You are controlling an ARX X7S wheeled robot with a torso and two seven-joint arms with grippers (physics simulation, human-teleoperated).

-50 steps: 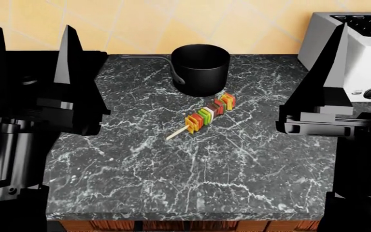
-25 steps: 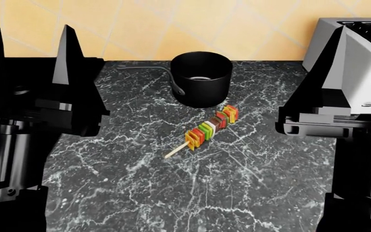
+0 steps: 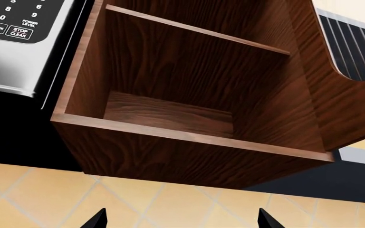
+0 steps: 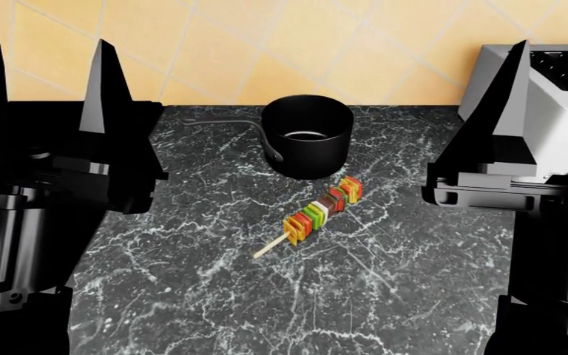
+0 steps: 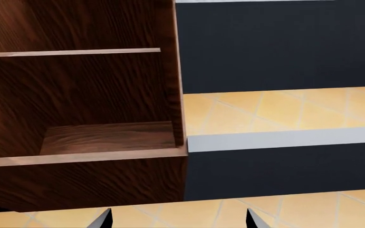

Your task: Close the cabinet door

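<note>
Above the tiled wall, the cabinet [image 3: 189, 95] gapes open — its door [image 3: 325, 80] apparently swung aside. Both grippers, left gripper [image 4: 42, 81] and right gripper [image 5: 179, 218], point upward, jaws spread, holding nothing — over a marble surface [image 4: 363, 296] with pot [image 4: 309, 133] and skewer [image 4: 313, 214].

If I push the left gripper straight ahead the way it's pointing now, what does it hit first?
Probably the open wooden cabinet: its underside and front edge sit dead ahead of the left gripper, between its spread fingers. Nothing shows in between, though depth is unclear.
</note>
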